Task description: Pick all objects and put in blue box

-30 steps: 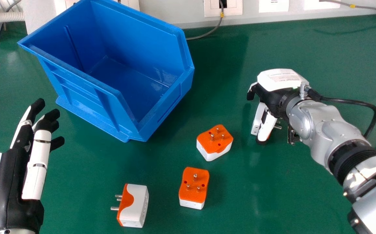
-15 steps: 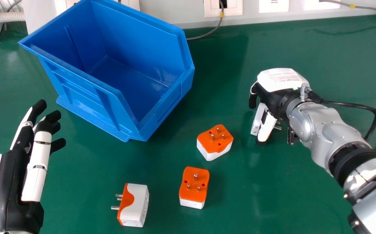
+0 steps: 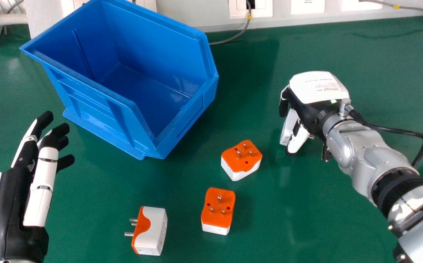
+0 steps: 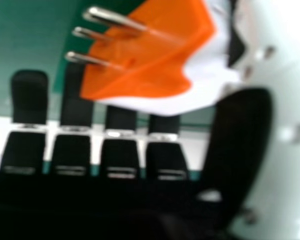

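Over the table's right part, my right hand (image 3: 308,109) is curled round a white and orange plug adapter (image 3: 288,126), its thumb in front. In the right hand view the adapter (image 4: 145,55) lies between the fingers and thumb of my right hand (image 4: 235,145), pins outward. Three more adapters lie on the table: one (image 3: 241,157) pins up, another (image 3: 218,208) nearer with pins up, and one (image 3: 153,230) on its side with pins to the left. The blue box (image 3: 105,106) stands at the back left. My left hand (image 3: 14,190) is at the left edge, fingers relaxed.
The green table (image 3: 343,219) runs back to a pale wall panel with sockets (image 3: 262,12). A grey cable (image 3: 233,37) comes down behind the box's right side. A ribbed white pipe (image 3: 10,19) is at the back left corner.
My right hand has tilted and risen slightly with the adapter in its grasp. The left hand, the box and the three adapters on the table look unchanged.
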Available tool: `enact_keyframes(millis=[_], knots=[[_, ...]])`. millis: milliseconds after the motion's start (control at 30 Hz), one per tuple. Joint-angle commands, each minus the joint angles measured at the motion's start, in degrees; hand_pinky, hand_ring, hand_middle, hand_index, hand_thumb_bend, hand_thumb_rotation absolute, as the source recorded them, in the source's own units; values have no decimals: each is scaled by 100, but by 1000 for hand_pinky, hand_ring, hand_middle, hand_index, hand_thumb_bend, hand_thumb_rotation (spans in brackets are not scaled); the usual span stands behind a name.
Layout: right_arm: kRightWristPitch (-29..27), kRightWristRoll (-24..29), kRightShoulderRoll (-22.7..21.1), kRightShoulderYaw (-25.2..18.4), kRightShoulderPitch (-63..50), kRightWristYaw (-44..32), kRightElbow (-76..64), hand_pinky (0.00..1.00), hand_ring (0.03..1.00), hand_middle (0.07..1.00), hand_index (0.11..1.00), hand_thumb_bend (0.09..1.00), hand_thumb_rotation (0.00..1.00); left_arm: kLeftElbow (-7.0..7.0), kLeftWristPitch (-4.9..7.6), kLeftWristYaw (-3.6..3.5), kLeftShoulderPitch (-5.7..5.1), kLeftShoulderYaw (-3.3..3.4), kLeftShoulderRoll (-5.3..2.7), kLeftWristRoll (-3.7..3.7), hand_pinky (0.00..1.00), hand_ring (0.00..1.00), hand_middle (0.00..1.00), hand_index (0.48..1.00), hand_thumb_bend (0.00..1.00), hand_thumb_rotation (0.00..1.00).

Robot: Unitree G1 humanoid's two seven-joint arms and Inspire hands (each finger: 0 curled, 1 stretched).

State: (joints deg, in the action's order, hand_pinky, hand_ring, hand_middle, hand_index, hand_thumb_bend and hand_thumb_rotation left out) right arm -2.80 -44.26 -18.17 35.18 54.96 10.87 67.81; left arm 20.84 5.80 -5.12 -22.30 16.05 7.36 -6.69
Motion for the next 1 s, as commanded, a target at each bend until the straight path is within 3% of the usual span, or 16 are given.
enact_keyframes(millis=[0, 600, 967], knots=[[-27, -20, -81, -30, 46, 185, -34, 360, 430, 517, 537, 515, 7, 164, 30, -14, -44, 26, 34, 6, 812, 884, 877, 916, 313, 880], [167, 215, -14, -316, 59, 147, -106, 358, 421, 510, 523, 501, 1, 170, -35, -9, -8, 21, 28, -9, 814, 885, 880, 916, 317, 887], [35, 211, -137, -480, 14, 233, -417, 351, 419, 517, 525, 497, 0, -45, 32, -15, 153, 4, 25, -2, 815, 886, 880, 917, 321, 889]])
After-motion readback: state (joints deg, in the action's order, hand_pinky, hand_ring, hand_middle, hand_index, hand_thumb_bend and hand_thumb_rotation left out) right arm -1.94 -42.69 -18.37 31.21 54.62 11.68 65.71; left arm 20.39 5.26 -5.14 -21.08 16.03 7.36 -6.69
